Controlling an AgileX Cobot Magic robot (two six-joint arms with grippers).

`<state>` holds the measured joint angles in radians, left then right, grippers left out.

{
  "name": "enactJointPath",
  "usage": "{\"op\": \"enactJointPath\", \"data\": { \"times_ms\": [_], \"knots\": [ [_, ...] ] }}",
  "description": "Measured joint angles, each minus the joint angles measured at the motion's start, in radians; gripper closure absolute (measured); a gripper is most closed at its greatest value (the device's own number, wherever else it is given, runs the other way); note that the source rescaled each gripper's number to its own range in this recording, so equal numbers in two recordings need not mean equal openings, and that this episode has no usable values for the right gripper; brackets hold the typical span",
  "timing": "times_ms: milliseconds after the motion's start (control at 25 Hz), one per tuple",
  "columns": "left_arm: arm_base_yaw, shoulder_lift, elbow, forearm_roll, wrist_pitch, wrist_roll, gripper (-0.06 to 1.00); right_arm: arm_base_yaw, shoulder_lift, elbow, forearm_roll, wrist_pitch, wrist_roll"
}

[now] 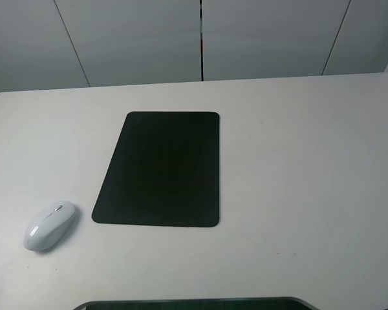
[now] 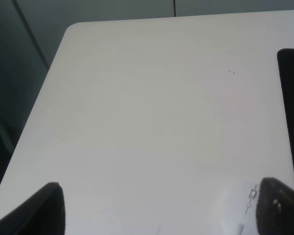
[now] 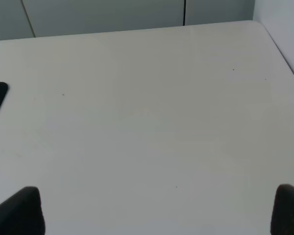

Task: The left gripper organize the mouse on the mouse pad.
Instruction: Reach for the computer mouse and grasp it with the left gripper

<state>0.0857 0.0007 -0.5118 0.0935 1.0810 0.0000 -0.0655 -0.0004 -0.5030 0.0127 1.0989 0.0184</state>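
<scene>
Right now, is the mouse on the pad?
No, the mouse lies on the table, left of the mouse pad near its front corner, not touching it.

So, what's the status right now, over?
Left tool open, empty. Right tool open, empty. Mouse on table, left of mouse pad, not touching. Nothing between them.

1. My left gripper point(image 2: 164, 211): two dark fingertips only, the rest cut off by the frame.
2. My right gripper point(image 3: 154, 213): likewise, tips only.
3. The mouse pad point(image 2: 291, 112): one edge strip in the left wrist view, one corner in the right wrist view.
4. The mouse point(image 2: 235, 213): a pale blur beside the fingertip nearer the mouse pad, outline untraceable.
5. A dark shape point(image 1: 194, 303), high view, on the near side of the mouse pad: cropped, unidentifiable.
</scene>
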Motion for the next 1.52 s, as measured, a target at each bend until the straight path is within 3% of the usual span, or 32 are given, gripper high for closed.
{"op": "enactJointPath", "data": {
  "times_ms": [1520],
  "knots": [
    [0.0, 0.0, 0.0, 0.023, 0.0, 0.01, -0.06, 0.0, 0.0, 0.0, 0.0, 0.0, 0.016]
  ]
}}
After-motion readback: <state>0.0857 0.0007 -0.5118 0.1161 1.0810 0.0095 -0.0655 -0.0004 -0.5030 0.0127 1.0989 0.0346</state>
